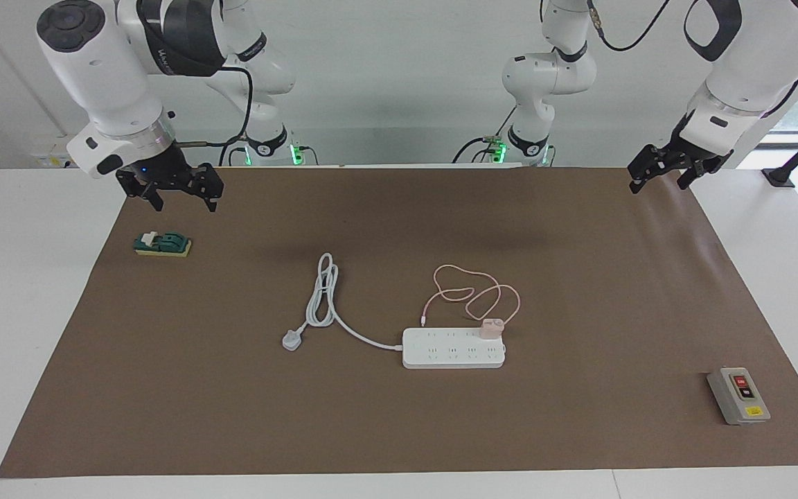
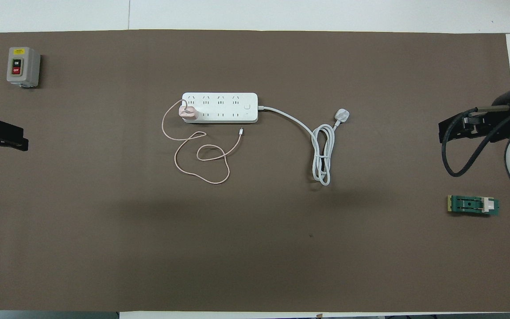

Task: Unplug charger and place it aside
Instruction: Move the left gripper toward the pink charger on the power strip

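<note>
Task not yet begun. The small pale pink cube charger (image 1: pixel 491 328) sat plugged into the white multi-socket power strip (image 1: pixel 453 348) mid-worktop, at the strip's end toward my left arm; its thin pink cable (image 1: pixel 472 294) lay looped on the brown mat (image 1: pixel 579 416), nearer to me than the strip. My left end effector (image 1: pixel 669 171) hung over the mat's edge at its own end, fingers spread wide, holding nothing. My right end effector (image 1: pixel 177 188) waited, also apart and empty, above the green switch block (image 1: pixel 163 244). Next move, I judged: bring 1 end effector over the charger, grip the cube and pull straight up; the other may need to steady the strip.
</note>
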`<action>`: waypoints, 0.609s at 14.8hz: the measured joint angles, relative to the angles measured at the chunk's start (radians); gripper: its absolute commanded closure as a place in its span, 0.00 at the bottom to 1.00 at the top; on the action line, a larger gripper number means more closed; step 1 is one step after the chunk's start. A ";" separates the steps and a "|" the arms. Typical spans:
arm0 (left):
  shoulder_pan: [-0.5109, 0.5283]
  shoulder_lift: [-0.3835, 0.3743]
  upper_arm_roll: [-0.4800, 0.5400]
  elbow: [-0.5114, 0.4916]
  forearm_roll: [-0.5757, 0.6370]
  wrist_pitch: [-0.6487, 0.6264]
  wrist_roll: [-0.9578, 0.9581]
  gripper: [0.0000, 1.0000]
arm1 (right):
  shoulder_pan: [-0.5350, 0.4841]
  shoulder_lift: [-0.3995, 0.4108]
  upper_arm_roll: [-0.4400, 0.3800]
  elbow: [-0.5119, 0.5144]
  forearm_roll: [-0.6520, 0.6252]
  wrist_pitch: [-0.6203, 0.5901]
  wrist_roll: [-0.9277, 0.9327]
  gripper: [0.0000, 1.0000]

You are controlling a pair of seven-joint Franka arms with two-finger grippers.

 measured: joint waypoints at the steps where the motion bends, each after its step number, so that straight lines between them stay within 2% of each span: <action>1: 0.000 0.000 0.000 0.000 0.000 0.000 0.000 0.00 | 0.000 0.000 0.000 0.000 0.000 0.000 0.000 0.00; 9: 0.000 -0.003 -0.001 -0.018 0.000 0.034 -0.028 0.00 | 0.000 0.000 0.000 0.000 0.000 0.000 0.000 0.00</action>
